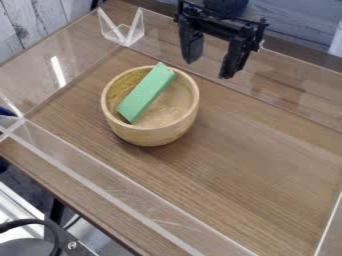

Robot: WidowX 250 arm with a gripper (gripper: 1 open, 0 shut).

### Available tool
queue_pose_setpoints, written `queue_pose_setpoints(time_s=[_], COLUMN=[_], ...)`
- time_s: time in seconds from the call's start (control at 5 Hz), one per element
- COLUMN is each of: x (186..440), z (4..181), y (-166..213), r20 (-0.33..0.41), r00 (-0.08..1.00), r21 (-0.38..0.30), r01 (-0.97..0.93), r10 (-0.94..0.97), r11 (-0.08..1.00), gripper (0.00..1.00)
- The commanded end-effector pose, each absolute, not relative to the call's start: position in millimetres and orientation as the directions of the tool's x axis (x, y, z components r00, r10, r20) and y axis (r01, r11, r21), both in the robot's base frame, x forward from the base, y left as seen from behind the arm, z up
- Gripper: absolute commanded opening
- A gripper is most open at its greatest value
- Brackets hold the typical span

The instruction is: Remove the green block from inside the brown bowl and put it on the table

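The green block [144, 93] lies tilted inside the brown bowl [177, 123], one end leaning up on the bowl's far rim. The bowl stands left of centre on the wood-grain table [254, 170]. My black gripper [214, 56] hangs above the table behind and to the right of the bowl, pointing down. Its two fingers stand apart with nothing between them, and it touches neither bowl nor block.
Clear acrylic walls [80, 180] edge the tabletop on the near and left sides. A clear bracket [123, 27] stands at the far edge, left of the gripper. Bare wood stretches right of and in front of the bowl.
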State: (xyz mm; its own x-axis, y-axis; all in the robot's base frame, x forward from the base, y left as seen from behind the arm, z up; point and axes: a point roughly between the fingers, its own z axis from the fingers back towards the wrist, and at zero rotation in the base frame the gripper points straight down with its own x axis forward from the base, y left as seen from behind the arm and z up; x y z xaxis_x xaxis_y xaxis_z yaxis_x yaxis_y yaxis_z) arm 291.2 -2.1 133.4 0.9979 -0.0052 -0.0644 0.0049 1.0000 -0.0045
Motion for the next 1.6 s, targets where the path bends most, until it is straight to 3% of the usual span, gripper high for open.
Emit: queue_pose_setpoints(time_s=[0.0, 0.6, 1.4], x=[286, 267, 281], z=[127.6, 105.9, 73.1], y=[10, 57, 75], r20=[-0.076, -0.085, -0.093], r00=[0.997, 0.996, 0.995], r21=[0.01, 0.044, 0.024], r01=[0.007, 0.02, 0.046], r10=[-0.006, -0.016, -0.043], r11=[1.0, 0.999, 0.999], gripper=[1.0, 1.0, 1.0])
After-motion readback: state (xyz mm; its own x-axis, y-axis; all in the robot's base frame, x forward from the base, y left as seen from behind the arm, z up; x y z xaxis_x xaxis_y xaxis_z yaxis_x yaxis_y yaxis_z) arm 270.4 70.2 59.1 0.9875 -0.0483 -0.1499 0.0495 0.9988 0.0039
